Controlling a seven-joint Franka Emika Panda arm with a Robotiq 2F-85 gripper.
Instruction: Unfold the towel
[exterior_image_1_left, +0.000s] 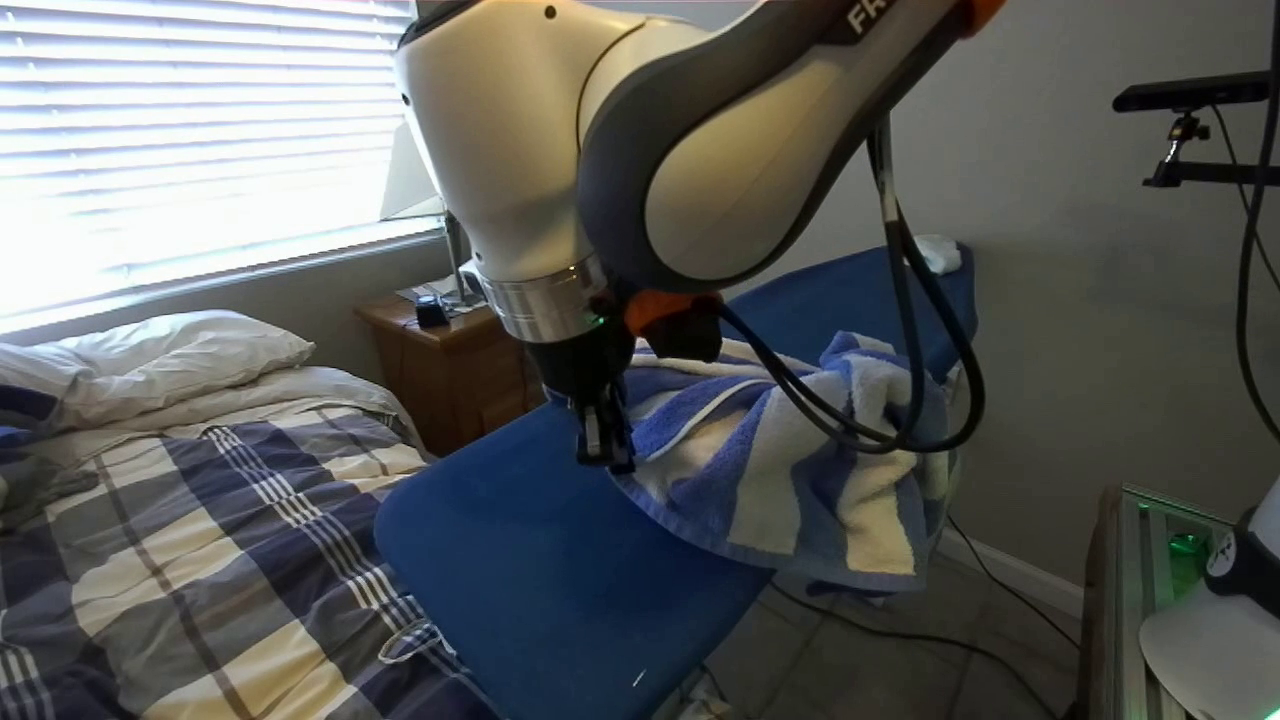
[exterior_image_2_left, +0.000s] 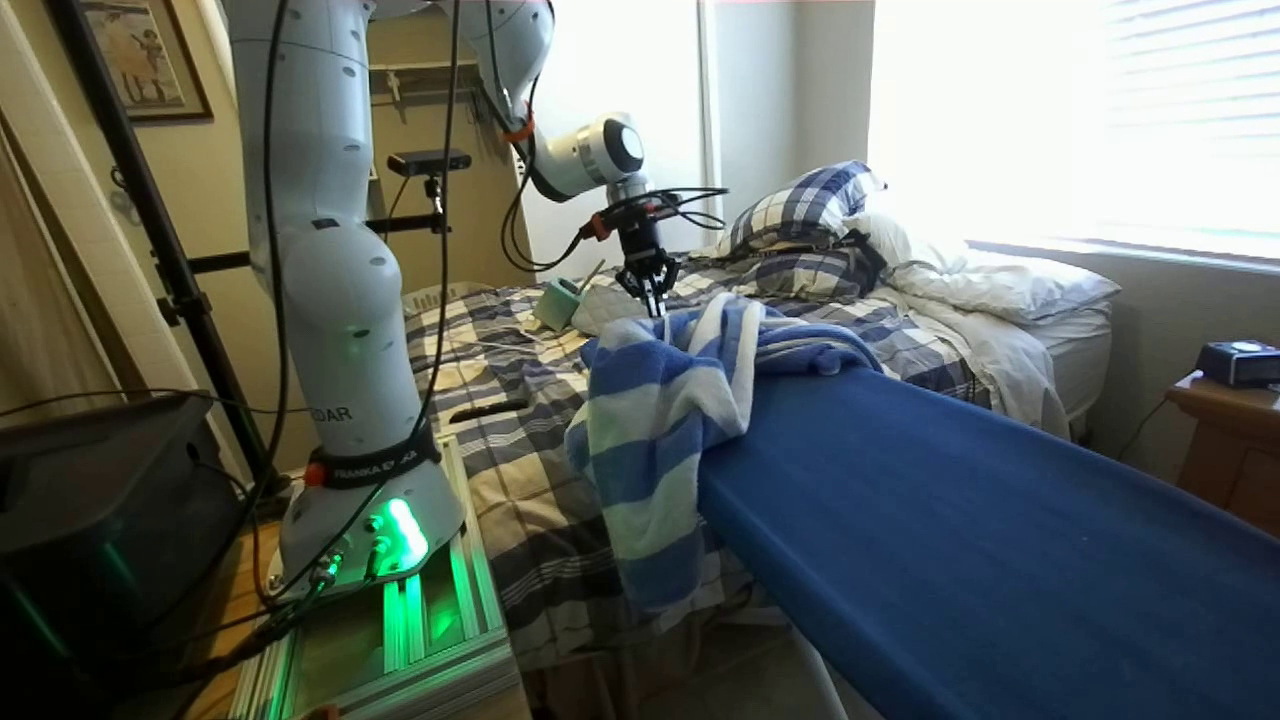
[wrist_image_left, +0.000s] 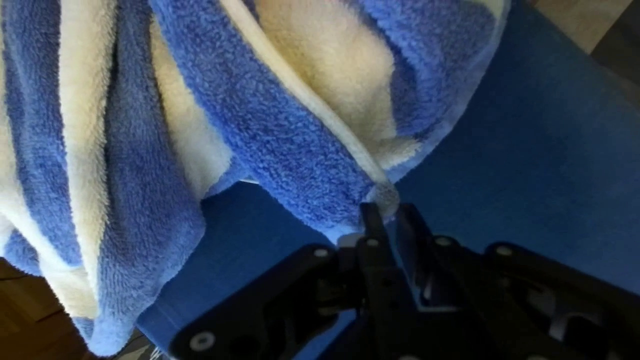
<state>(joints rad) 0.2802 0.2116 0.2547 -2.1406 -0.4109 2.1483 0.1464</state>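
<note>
A: What takes up the most room?

B: The bed (exterior_image_1_left: 230, 570), done up in plaid. In an exterior view it spreads from about 7 to 9 o'clock.

A: After that?

B: The robot arm (exterior_image_1_left: 530, 130). In an exterior view it drops in from 12 o'clock, with its wrist angled down.

A: And what's below the arm?

B: A long blue board (exterior_image_1_left: 560, 570), one end toward 7 o'clock and the other toward 2. A wooden nightstand (exterior_image_1_left: 450, 365) stands at 11 o'clock from the nearer end.

A: So where's the towel (wrist_image_left: 300, 135)?

B: Draped on the board, bunched in blue and cream folds, part of it hanging over the side. Its edge is right at the fingers (wrist_image_left: 371, 225). In an exterior view most of the towel (exterior_image_1_left: 765, 500) lies at 3 o'clock from them. In an exterior view the towel (exterior_image_2_left: 650, 470) hangs at 6 o'clock from them. From the wrist, it fans out from the tips, from 8 o'clock round through 12 to 1.

A: Are the fingers wide?

B: No, narrow. The tips stand close together, pinching a small bit of the towel's edge.

A: Which bit?

B: Where a thin cream stripe runs into the tips from 11 o'clock, with blue cloth beside it.
</note>
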